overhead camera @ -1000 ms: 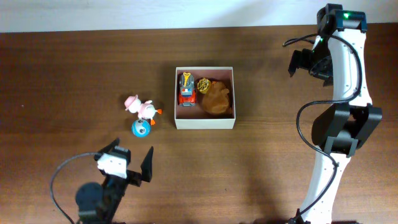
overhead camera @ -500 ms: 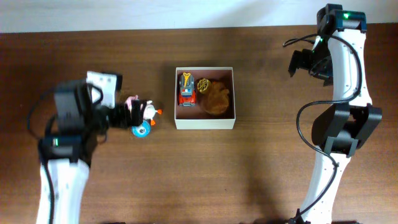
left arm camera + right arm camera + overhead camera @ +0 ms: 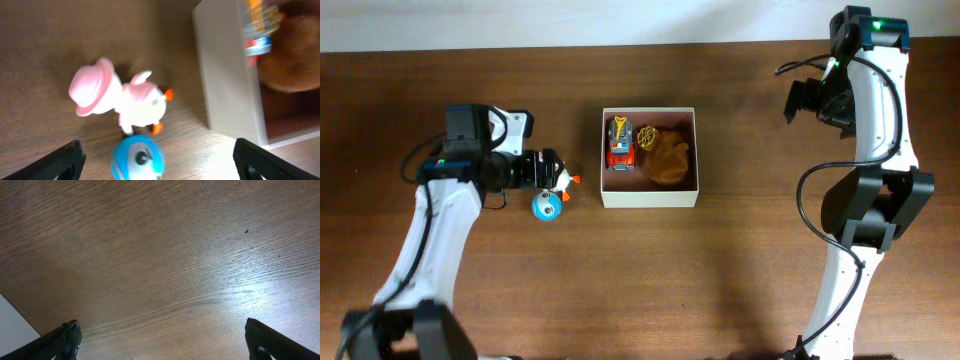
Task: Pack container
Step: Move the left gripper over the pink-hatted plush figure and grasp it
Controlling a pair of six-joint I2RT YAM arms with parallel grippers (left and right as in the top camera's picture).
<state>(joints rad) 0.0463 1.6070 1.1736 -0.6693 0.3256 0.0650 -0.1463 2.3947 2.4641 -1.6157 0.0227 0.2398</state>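
The container (image 3: 650, 198) now sits just beside our left gripper (image 3: 542, 170), which swung in from the near table (image 3: 720, 290) edge and hovers wide open right over the pink duck (image 3: 125, 97) and blue ball (image 3: 137, 159). So we're probably grabbing the next toy; right gripper (image 3: 162, 337), also spread wide, idles far off.

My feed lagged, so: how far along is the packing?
Done: red truck, brown plush and a yellow piece lie in the container. In hand: the left end effector hovers open over the pink duck, nothing gripped. Left: duck and blue ball sit outside on the table.
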